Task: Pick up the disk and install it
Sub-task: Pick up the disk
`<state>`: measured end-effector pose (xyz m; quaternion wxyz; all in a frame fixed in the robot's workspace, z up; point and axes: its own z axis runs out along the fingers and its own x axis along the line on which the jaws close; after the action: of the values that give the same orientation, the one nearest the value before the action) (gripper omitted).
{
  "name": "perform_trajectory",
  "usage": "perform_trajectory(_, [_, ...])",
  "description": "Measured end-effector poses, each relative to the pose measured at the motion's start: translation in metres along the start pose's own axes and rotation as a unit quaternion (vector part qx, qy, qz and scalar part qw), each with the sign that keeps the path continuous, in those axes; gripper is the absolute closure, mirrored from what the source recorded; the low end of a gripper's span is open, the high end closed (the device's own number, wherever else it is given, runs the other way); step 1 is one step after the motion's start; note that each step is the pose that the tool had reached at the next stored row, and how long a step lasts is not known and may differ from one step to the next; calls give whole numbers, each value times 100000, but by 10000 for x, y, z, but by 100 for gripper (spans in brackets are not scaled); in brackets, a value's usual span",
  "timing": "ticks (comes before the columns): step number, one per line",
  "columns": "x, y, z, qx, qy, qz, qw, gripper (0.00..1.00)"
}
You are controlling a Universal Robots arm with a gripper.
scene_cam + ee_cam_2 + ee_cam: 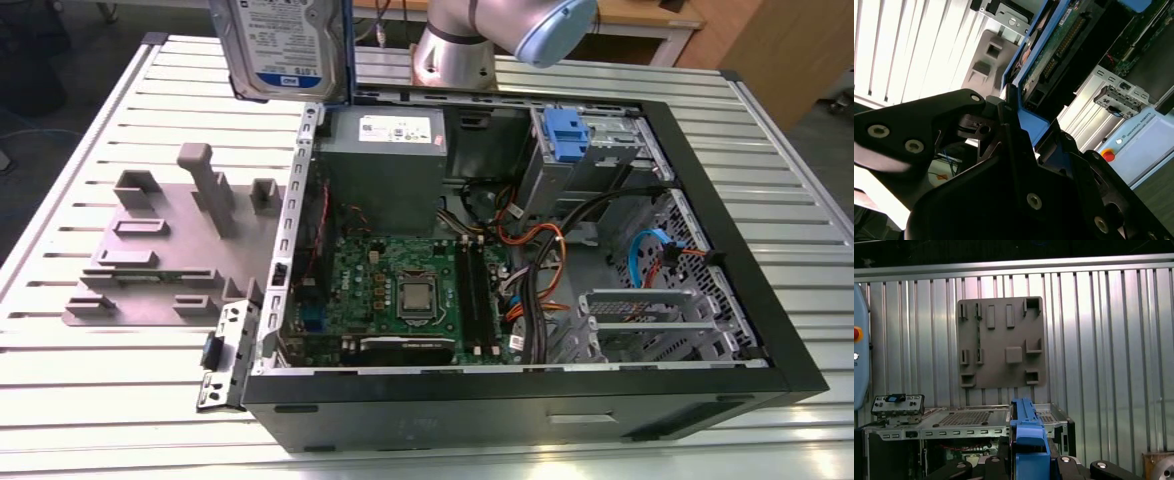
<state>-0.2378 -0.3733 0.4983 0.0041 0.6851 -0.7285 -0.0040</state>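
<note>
Above case (pixel 507 405), eleven o'clock in exterior view, disk (pixel 284 45) hangs; gripper (pixel 1016 114) fingers closed on its blue frame (pixel 1029 432). Pick-up done, install not yet.

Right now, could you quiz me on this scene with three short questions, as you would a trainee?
1. What is the gripper clamped on?
2. True or false: the disk already sits inside the computer case.
3. In the exterior view, the grey moulded plate lies on the table: A) to the case's left, B) to the case's right, C) inside the case.
Key: 1. the disk, by its blue frame; 2. false, it is held up in the air outside the case; 3. A.
</note>
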Motion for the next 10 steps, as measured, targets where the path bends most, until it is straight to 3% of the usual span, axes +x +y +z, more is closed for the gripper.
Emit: perform_trajectory(10, [-5,-84,-1,-1,-1,-2,100000,64])
